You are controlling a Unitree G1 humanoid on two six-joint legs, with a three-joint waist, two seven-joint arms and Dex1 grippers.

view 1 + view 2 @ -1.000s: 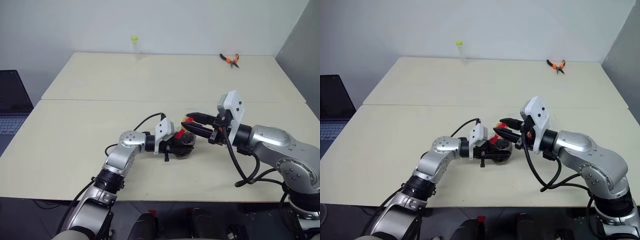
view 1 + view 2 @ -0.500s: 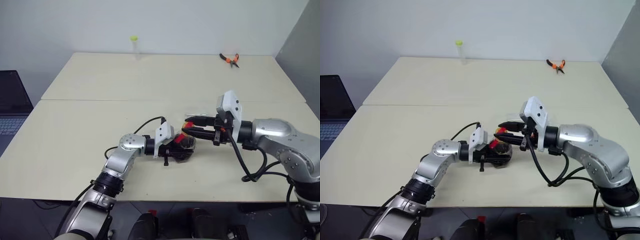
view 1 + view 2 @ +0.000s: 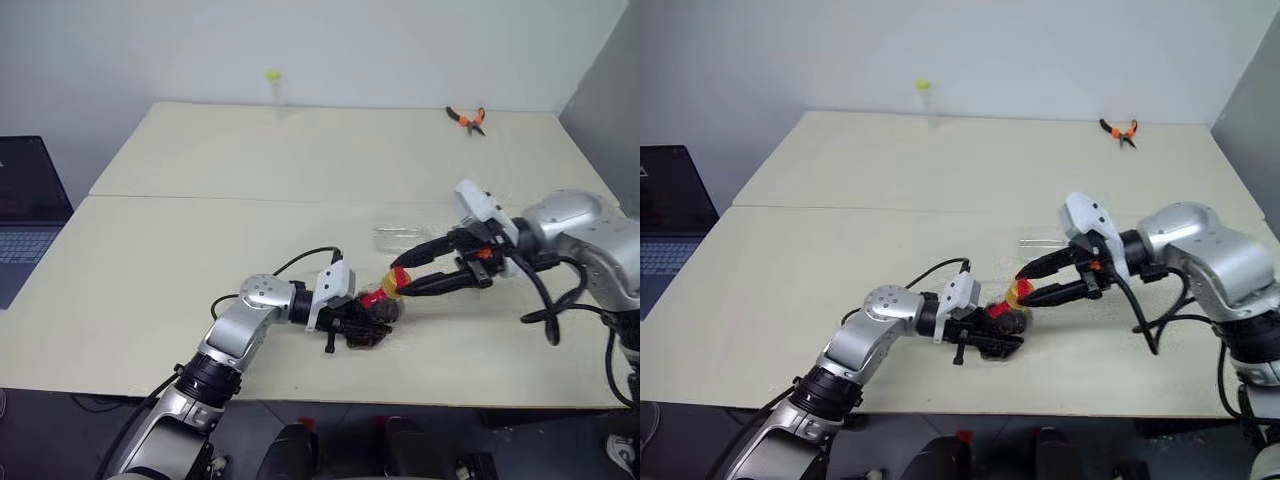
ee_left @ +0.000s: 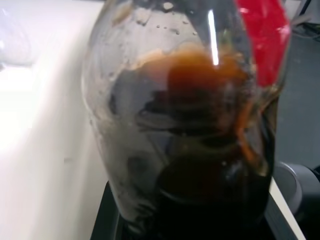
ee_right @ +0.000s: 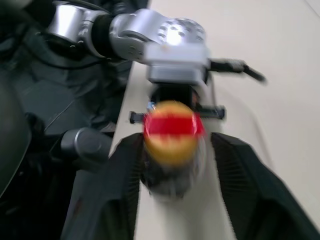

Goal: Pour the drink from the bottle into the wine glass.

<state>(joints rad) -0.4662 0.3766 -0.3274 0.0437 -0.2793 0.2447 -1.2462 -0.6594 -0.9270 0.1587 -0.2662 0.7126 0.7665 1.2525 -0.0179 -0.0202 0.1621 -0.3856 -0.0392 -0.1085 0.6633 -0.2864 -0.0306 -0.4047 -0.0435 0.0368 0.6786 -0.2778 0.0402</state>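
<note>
Near the table's (image 3: 150, 300) front edge, the left hand (image 3: 362, 322) is clamped on the bottle (image 3: 378, 308), drink (image 4: 210, 200) inside. Right hand (image 3: 405, 282) stands spread around the yellow cap (image 3: 392, 284). Wine glass (image 3: 405, 236) lies just behind. Cap removal and pouring remain outstanding.

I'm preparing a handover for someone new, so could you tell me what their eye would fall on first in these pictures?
The two arms meeting near the table's front edge: the left gripper is shut on the bottle of dark drink, and the right gripper has its fingers on either side of the yellow cap. Orange-handled pliers lie at the far right corner.
</note>
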